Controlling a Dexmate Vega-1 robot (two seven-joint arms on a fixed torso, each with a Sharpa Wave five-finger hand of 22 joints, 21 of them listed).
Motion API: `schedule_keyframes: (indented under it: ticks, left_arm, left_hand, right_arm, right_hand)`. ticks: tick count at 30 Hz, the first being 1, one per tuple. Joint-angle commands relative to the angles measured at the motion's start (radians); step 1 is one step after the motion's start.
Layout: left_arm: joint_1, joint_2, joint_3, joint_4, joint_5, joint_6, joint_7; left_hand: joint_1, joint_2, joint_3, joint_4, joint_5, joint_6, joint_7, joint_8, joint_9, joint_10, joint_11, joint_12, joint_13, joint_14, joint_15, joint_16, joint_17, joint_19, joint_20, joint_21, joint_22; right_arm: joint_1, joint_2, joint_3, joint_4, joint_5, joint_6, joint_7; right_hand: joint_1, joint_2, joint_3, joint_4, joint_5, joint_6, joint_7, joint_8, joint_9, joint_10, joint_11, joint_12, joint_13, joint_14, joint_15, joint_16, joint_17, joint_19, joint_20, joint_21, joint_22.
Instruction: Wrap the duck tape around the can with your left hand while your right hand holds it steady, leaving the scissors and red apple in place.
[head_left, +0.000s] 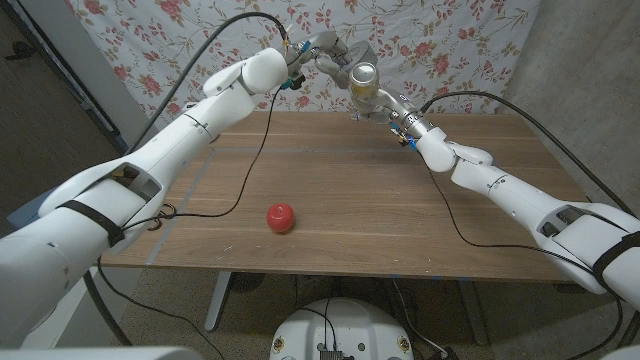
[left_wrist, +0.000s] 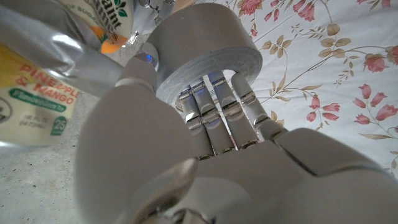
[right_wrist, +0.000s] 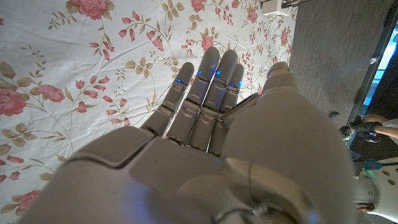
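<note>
The can (head_left: 363, 80), silver-topped with a yellow label, is held up in the air above the table's far edge. My right hand (head_left: 387, 107) reaches for it from below and from the right. In the left wrist view the can (left_wrist: 34, 93) reads "pineapple & mango". My left hand (head_left: 322, 47) is just left of the can and holds the grey tape roll (left_wrist: 208, 43), with its fingers (left_wrist: 214, 109) through the roll's hole. A strip of tape (left_wrist: 87, 62) runs from the roll onto the can. The red apple (head_left: 281, 217) lies on the table near the front. My right hand (right_wrist: 205, 143) hides the can in its own wrist view.
The wooden table (head_left: 400, 210) spreads under both arms. A floral cloth (head_left: 450, 40) hangs behind it. Black cables (head_left: 245, 185) trail over the tabletop from both arms. A person's hand (right_wrist: 373, 119) shows at the edge of the right wrist view.
</note>
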Motion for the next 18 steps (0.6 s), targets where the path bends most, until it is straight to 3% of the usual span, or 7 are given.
schedule_keyframes:
  ticks: [1, 6, 9, 12, 14, 18]
  left_arm:
    - [0.002, -0.016, -0.026, -0.027, -0.02, -0.046, -0.023]
    - [-0.001, -0.016, -0.029, -0.022, -0.057, -0.052, -0.07]
    - [-0.012, -0.012, -0.025, -0.019, -0.083, -0.048, -0.117]
    - [-0.025, -0.005, -0.013, -0.028, -0.073, -0.039, -0.145]
    - [-0.028, -0.004, -0.009, -0.033, -0.067, -0.039, -0.15]
    - [-0.022, -0.004, -0.005, -0.052, -0.027, -0.041, -0.113]
  left_hand:
    - [0.196, 0.184, -0.016, 0.004, 0.008, 0.146, -0.117, 0.014, 0.0, 0.033, -0.046, -0.015, 0.012, -0.005, -0.12, -0.002, 0.001, 0.002, -0.006, 0.002, 0.0]
    - [0.205, 0.188, -0.036, 0.006, 0.004, 0.144, -0.12, 0.01, -0.011, 0.037, -0.047, -0.028, 0.009, 0.007, -0.12, 0.006, 0.001, 0.005, -0.005, 0.005, 0.0]
    - [0.213, 0.192, -0.059, 0.009, 0.003, 0.125, -0.12, 0.0, -0.021, 0.044, -0.047, -0.036, 0.014, 0.007, -0.12, 0.005, -0.006, 0.0, 0.009, 0.004, -0.001]
    - [0.228, 0.222, -0.072, 0.016, 0.004, 0.103, -0.121, -0.01, -0.025, 0.031, -0.05, -0.055, 0.024, -0.005, -0.12, -0.002, -0.014, -0.014, 0.014, 0.002, 0.0]
    - [0.263, 0.251, -0.072, 0.003, -0.008, 0.125, -0.126, 0.004, -0.021, 0.027, -0.053, -0.066, 0.031, -0.013, -0.12, 0.0, -0.014, -0.027, 0.013, 0.013, 0.006]
    - [0.28, 0.259, -0.093, -0.001, -0.035, 0.155, -0.115, 0.032, -0.006, 0.032, -0.051, -0.075, 0.044, -0.001, -0.12, 0.014, -0.006, -0.032, 0.011, 0.027, 0.006]
  right_arm:
    - [0.01, -0.011, -0.006, -0.028, 0.049, -0.028, 0.171]
    - [0.004, -0.017, 0.001, -0.044, 0.058, -0.039, 0.188]
    - [0.002, -0.019, 0.004, -0.049, 0.064, -0.041, 0.202]
    - [0.002, -0.024, 0.003, -0.061, 0.049, -0.05, 0.202]
    - [0.002, -0.025, 0.003, -0.064, 0.051, -0.049, 0.21]
    - [0.004, -0.026, 0.0, -0.069, 0.04, -0.046, 0.214]
  right_hand:
    - [0.123, 0.131, -0.007, 0.002, 0.005, 0.095, -0.09, -0.001, 0.003, 0.005, 0.002, -0.005, 0.0, 0.01, -0.096, -0.002, 0.002, -0.003, -0.116, 0.008, 0.001]
    - [0.125, 0.131, -0.01, 0.003, 0.007, 0.095, -0.089, -0.002, 0.003, 0.003, 0.003, -0.006, 0.001, 0.01, -0.096, -0.005, 0.001, -0.004, -0.116, 0.008, 0.001]
    - [0.126, 0.132, -0.011, 0.004, 0.008, 0.096, -0.088, -0.003, 0.003, 0.006, 0.004, -0.007, 0.0, 0.011, -0.096, -0.007, 0.0, -0.005, -0.115, 0.008, 0.001]
    - [0.128, 0.133, -0.012, 0.005, 0.009, 0.096, -0.087, -0.003, 0.004, 0.005, 0.004, -0.008, 0.0, 0.012, -0.096, -0.008, 0.0, -0.005, -0.115, 0.009, 0.001]
    - [0.128, 0.133, -0.013, 0.005, 0.01, 0.097, -0.087, -0.003, 0.004, 0.005, 0.004, -0.008, 0.002, 0.012, -0.096, -0.009, -0.001, -0.006, -0.114, 0.009, 0.001]
    - [0.13, 0.133, -0.015, 0.006, 0.011, 0.097, -0.088, -0.003, 0.005, 0.003, 0.002, -0.009, 0.003, 0.012, -0.096, -0.012, -0.002, -0.006, -0.115, 0.009, 0.001]
